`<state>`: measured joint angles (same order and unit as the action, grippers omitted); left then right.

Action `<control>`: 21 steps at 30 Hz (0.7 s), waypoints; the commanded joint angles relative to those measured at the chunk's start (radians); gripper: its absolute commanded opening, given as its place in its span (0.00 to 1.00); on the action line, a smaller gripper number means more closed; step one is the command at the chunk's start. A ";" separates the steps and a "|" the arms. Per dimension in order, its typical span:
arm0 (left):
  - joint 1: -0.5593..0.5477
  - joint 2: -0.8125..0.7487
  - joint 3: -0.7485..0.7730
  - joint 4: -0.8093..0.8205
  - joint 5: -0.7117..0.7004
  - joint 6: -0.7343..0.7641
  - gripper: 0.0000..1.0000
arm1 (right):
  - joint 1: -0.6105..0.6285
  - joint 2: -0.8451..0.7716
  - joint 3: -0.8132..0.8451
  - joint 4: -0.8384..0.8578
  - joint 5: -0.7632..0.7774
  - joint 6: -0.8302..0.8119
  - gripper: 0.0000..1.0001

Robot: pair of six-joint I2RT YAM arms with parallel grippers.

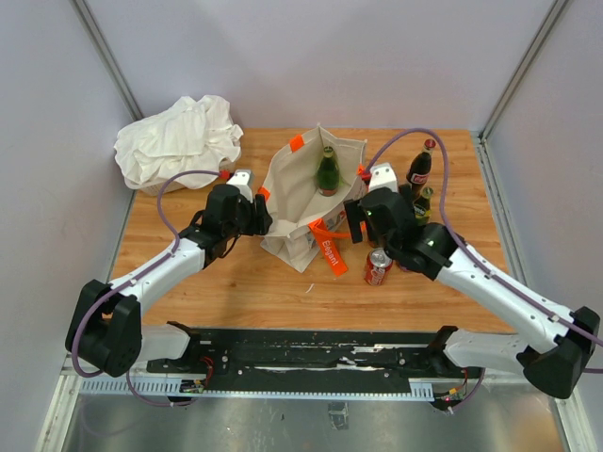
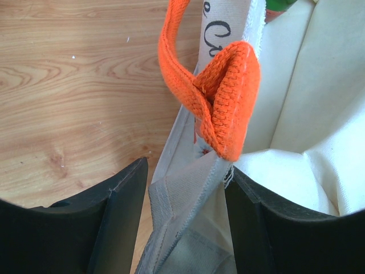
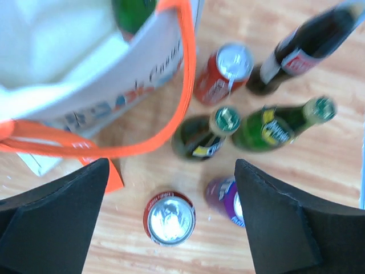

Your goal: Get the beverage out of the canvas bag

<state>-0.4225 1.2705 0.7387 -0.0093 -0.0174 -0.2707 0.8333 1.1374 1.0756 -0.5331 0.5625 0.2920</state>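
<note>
Canvas bag (image 1: 294, 193) stands open mid-table, nearer the far edge, printed side facing the near edge, orange strap tag (image 1: 330, 252) hanging down its front. One green bottle (image 1: 327, 171) is upright inside the bag, against its far wall. Left gripper (image 1: 256, 215) is at the bag's left rim: in the left wrist view the bag wall runs up between the jaws just below a bunched orange handle (image 2: 219, 100), one jaw outside and one inside the bag. The jaws are part-closed and the fabric lies loose between them, not yet pinched. Right gripper (image 1: 363, 231) hangs just right of the bag over the loose drinks, jaws spread wide with nothing between them. Below it in the right wrist view are a red can (image 3: 169, 218), a purple can (image 3: 227, 200), a second red can (image 3: 223, 71), a dark bottle with yellow label (image 3: 205, 137), a green bottle with yellow label (image 3: 274, 125) and a dark bottle with red label (image 3: 308, 45). All six stand on the table between the bag and the right edge. White cloth heap (image 1: 179, 141) sits at the far left corner.
</note>
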 commanded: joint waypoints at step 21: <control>-0.004 -0.025 -0.005 -0.009 -0.007 -0.002 0.47 | -0.122 0.505 0.440 0.417 -0.279 -0.272 0.63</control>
<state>-0.4225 1.2575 0.7387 -0.0097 -0.0311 -0.2760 0.7803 1.5829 1.4975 -0.1970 0.3416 -0.0204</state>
